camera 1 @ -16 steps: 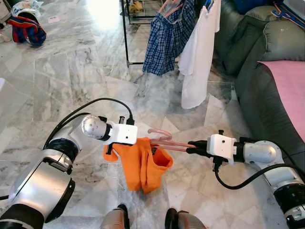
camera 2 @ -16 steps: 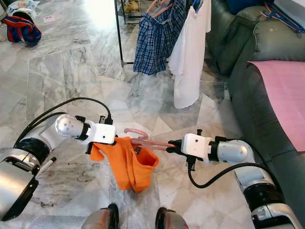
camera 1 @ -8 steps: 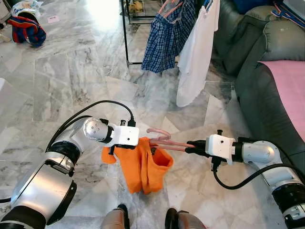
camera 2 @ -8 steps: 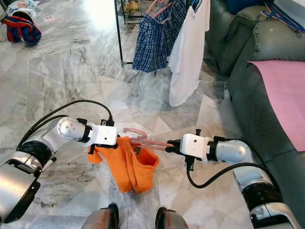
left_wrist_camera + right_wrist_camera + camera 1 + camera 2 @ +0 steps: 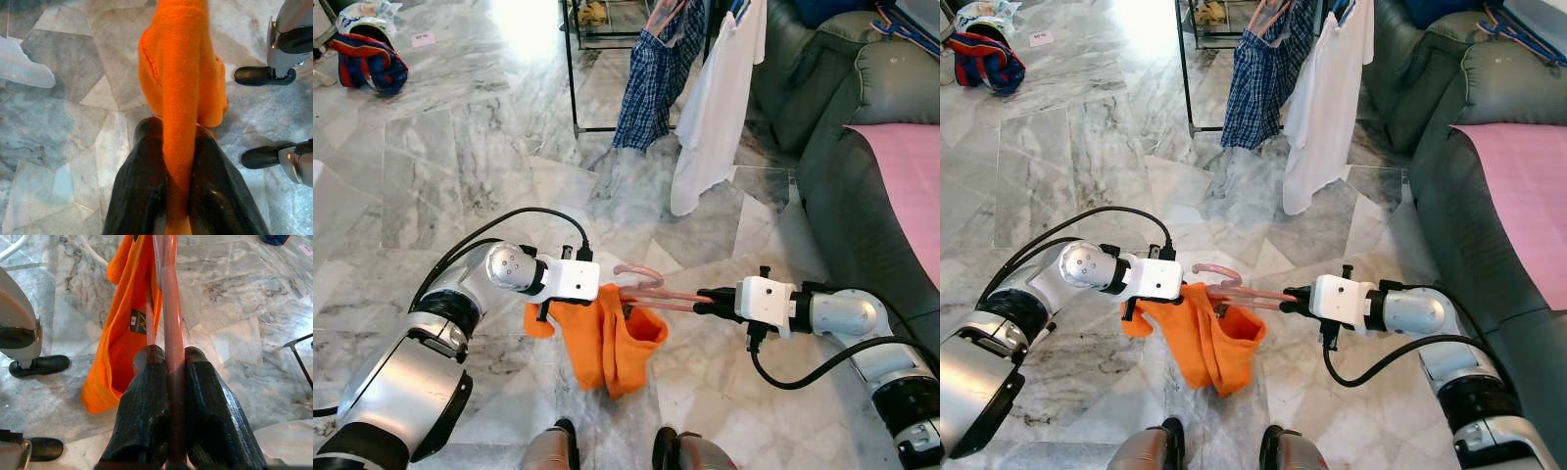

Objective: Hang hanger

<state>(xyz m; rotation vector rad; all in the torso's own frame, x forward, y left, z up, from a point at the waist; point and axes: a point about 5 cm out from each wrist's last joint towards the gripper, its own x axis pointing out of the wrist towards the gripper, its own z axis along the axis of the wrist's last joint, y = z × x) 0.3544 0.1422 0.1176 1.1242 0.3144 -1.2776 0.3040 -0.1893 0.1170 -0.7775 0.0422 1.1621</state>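
Note:
A pink hanger point(image 5: 651, 287) is held level above the marble floor, with an orange garment point(image 5: 612, 338) hanging from it. My right gripper point(image 5: 705, 299) is shut on the hanger's end; in the right wrist view the pink bar point(image 5: 171, 357) runs between its fingers. My left gripper point(image 5: 597, 294) is shut on the orange garment's upper edge, and in the left wrist view the orange fabric point(image 5: 181, 98) passes between its fingers. A black clothes rack point(image 5: 570, 69) stands ahead with a blue plaid garment point(image 5: 651, 73) and a white shirt point(image 5: 710, 117) hanging on it.
A dark grey sofa point(image 5: 847, 166) with a pink cover point(image 5: 906, 166) lines the right side. A red and blue bag point(image 5: 367, 59) lies on the floor at far left. My own feet point(image 5: 617, 446) show below the garment.
Both grippers keep their hold with almost no shift. The plaid garment and white shirt on the rack have swung, the plaid one now looking narrower.

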